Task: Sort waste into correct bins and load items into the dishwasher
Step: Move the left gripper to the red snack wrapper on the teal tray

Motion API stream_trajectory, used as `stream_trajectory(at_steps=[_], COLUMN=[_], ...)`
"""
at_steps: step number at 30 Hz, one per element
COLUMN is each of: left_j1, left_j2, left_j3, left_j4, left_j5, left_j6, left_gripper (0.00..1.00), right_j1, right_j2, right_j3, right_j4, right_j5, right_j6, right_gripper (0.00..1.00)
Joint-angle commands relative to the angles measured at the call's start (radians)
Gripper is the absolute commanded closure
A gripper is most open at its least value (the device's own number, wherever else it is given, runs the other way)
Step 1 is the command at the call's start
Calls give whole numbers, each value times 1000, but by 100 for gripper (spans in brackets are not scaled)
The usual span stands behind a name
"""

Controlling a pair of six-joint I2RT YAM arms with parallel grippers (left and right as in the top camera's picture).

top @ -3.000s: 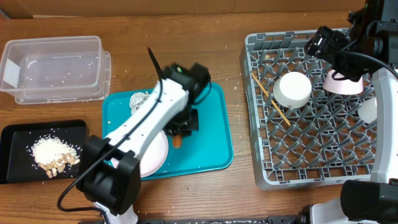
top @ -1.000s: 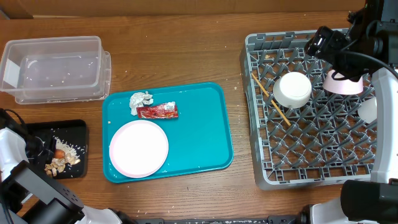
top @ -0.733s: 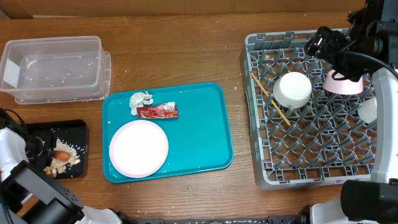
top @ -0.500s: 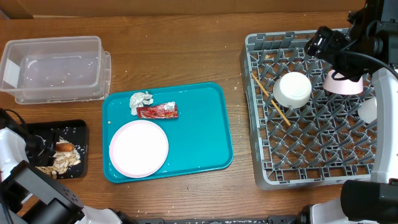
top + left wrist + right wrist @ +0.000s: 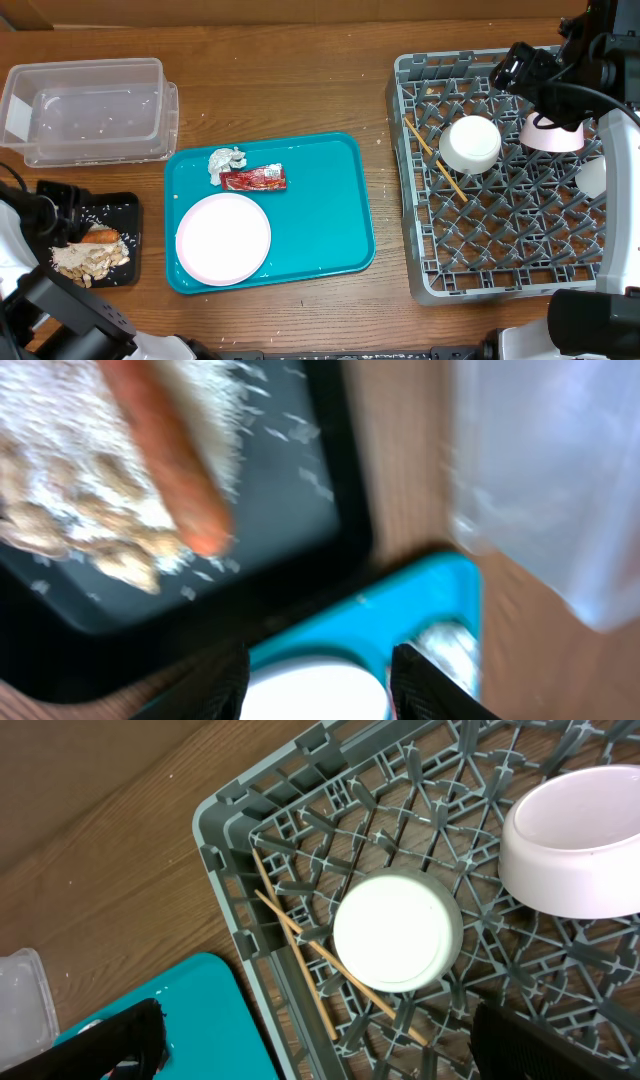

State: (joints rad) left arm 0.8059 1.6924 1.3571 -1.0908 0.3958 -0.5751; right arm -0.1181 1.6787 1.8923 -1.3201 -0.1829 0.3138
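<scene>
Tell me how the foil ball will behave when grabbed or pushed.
The foil ball looks crumpled and small, so probably light and apt to dent when squeezed. Its lumpy shape would likely tumble unevenly rather than roll on the smooth teal tray. A push toward the red wrapper beside it may shift both.

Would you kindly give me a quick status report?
Left pincer open, empty. Right pincer open over rack. Carrot on scraps in black tray. Nothing blocking.

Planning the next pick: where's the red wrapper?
Overhead view: red wrapper lies on the teal tray, upper left, beside the foil ball, above the plate.
</scene>
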Motion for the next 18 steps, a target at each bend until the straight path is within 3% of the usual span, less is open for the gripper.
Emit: stream_trajectory(at_steps=[1,4,8,13,15,16,18], left_j1=[-49,-122,-275,-549,-669,-778,-877], left_j2=[-60,-79,-80,-78,-74,-69,-59], left_j3=[80,88,85,85,85,85,85], left_j4=[-46,-81,-127,-114,-92,-59,-24], left_j5=[225,298,288,120,11,-80,-150], left_j6=[132,190,237,213,168,128,85], left_gripper=[47,43,43,39,32,21,16], right_j1=[-1,-1,-1,-1,-1,-1,-1], right_j2=[-5,-5,-5,-5,-5,-5,-5], right_j3=[27,27,27,27,27,27,27], right_j4=[6,6,6,6,6,6,6], right_j5=[3,3,3,3,3,3,3], right_j6=[1,2,2,2,2,2,2], right_gripper=[0,0,0,0,0,0,0])
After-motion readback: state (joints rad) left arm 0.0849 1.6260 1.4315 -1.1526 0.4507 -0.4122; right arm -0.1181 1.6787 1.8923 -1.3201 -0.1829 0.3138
